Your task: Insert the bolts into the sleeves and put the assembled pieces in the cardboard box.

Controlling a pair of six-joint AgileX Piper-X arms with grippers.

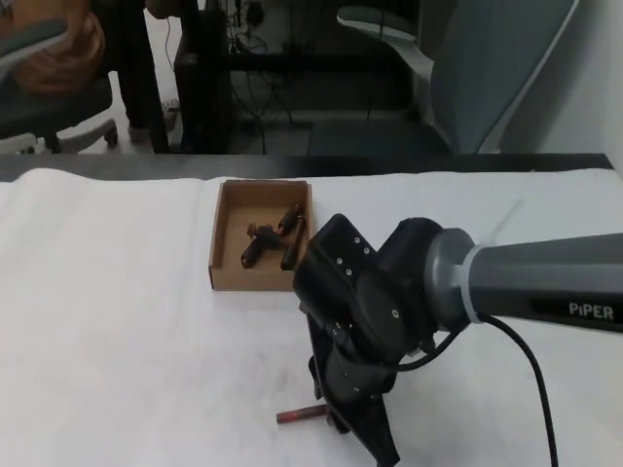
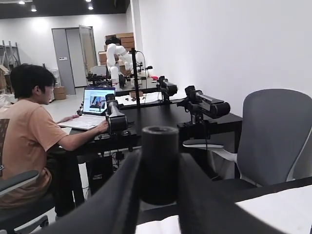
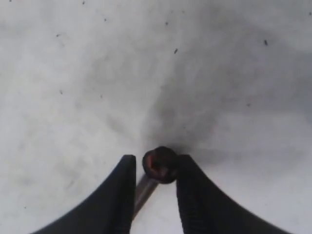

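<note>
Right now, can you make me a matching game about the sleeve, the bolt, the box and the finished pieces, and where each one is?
Things:
1. sleeve
2. bolt
3. cardboard box
4. assembled pieces

Places:
A. lying on the white bench, between the right pincer's fingers
B. held in the left pincer
C. lying inside the cardboard box
D. standing open on the bench, beyond the arm

Pairs: 1-B, 2-A, 3-D, 4-C
</note>
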